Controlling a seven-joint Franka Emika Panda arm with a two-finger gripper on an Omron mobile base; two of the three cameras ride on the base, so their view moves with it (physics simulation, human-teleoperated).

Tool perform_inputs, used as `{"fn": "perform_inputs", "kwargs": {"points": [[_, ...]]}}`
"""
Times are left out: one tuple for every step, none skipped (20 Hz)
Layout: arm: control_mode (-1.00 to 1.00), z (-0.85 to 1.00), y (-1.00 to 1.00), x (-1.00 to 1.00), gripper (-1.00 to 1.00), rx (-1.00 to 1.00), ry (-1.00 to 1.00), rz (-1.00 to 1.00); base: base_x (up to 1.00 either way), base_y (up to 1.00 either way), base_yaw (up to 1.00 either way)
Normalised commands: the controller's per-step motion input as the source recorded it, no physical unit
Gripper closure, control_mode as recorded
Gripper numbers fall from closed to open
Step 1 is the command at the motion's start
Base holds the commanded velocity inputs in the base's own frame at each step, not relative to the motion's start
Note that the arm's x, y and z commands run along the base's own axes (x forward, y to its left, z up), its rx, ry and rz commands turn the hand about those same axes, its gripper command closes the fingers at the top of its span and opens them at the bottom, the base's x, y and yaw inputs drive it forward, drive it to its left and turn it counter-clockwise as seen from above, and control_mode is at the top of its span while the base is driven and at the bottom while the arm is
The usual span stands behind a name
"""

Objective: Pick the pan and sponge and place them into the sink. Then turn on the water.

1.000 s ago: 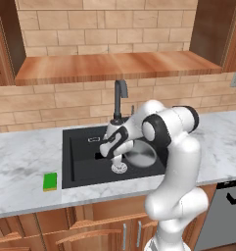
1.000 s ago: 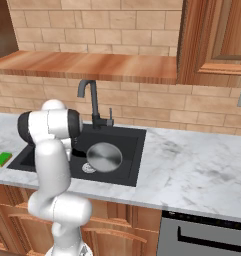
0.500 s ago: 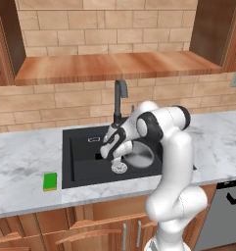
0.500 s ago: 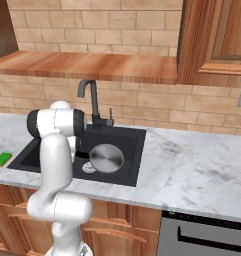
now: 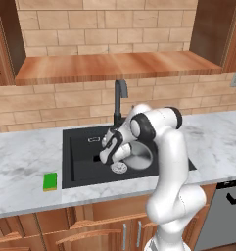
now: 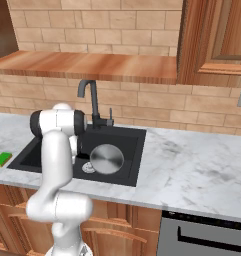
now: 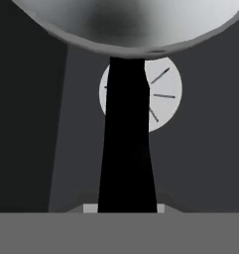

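**Pan Held Low in the Sink, Sponge Waits on the Desk**

While the white arm reaches down into the sink [image 5: 80,162], its gripper [image 5: 107,154] has the jaws pinched on the black handle [image 7: 127,144] of the pan [image 6: 107,159], whose silver bowl sits low in the right half of the black basin, beside the round drain [image 6: 87,168]. Seen from the hand, the handle runs straight up from the jaws to the pan's rim, with the drain showing behind it; whether the pan's base already rests on the basin floor cannot be told.

The pan looks rigid and fairly weighty at its far end, so a hold out on the slim handle leaves the bowl inclined to tip; its smooth metal would slip in a pinch, which makes the handle the sensible place to take it.

The sponge [image 5: 50,182], a small green block, lies on the marble desk [image 5: 21,166] just beyond the sink's left edge, well apart from the pan. It is likely light and soft, and should yield under a squeeze across its narrow sides. The dark faucet [image 5: 120,100] stands behind the basin, with no stream showing.
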Motion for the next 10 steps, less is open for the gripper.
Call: {"fn": "perform_inputs", "kwargs": {"points": [[-1.00, -0.25, 0.00, 0.19, 1.00, 0.01, -0.07, 0.00, 0.00, 0.00, 0.00], [-1.00, -0.23, 0.00, 0.18, 1.00, 0.01, -0.06, 0.00, 0.00, 0.00, 0.00], [-1.00, -0.20, 0.00, 0.18, 1.00, 0.00, -0.07, 0.00, 0.00, 0.00, 0.00], [-1.00, -0.18, 0.00, 0.18, 1.00, 0.00, -0.06, 0.00, 0.00, 0.00, 0.00], [-1.00, -0.18, 0.00, 0.18, 1.00, 0.01, -0.06, 0.00, 0.00, 0.00, 0.00], [-1.00, -0.19, 0.00, 0.18, 1.00, 0.01, -0.06, 0.00, 0.00, 0.00, 0.00], [-1.00, -0.21, 0.00, 0.21, 1.00, 0.01, -0.05, 0.00, 0.00, 0.00, 0.00], [-1.00, -0.19, 0.00, 0.21, 1.00, 0.02, -0.05, 0.00, 0.00, 0.00, 0.00], [-1.00, -0.21, 0.00, 0.21, 1.00, 0.01, -0.05, 0.00, 0.00, 0.00, 0.00], [-1.00, -0.22, 0.00, 0.21, 1.00, 0.01, -0.05, 0.00, 0.00, 0.00, 0.00]]}}
